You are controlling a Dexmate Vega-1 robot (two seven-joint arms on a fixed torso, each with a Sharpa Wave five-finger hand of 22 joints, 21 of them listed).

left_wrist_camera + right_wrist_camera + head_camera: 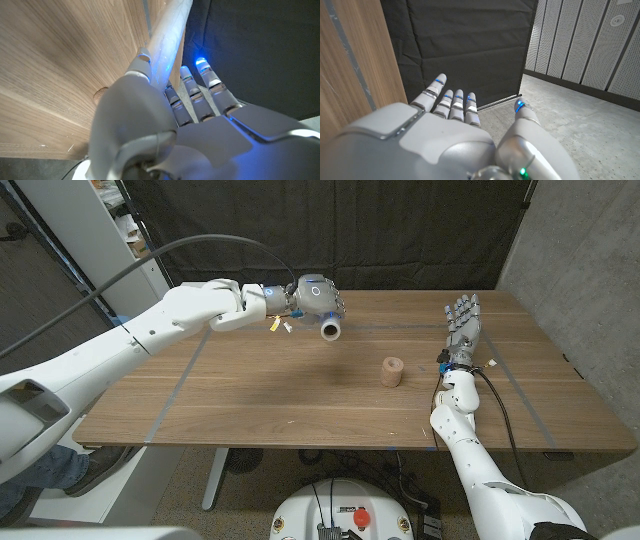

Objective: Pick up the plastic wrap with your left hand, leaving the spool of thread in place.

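- Plastic wrap, a pale cylindrical roll (pixel 329 329), is off the wooden table (pixel 250 400), gripped by the left hand (pixel 315 297), well apart from the small tan spool of thread (pixel 391 371).
- Keep the grip firm and the roll level.
- Right hand (pixel 462 323), fingers spread, holds nothing; best kept idle.

Head camera looks down over the table (pixel 300 400); both wrist cameras sit close, sharing its wood.
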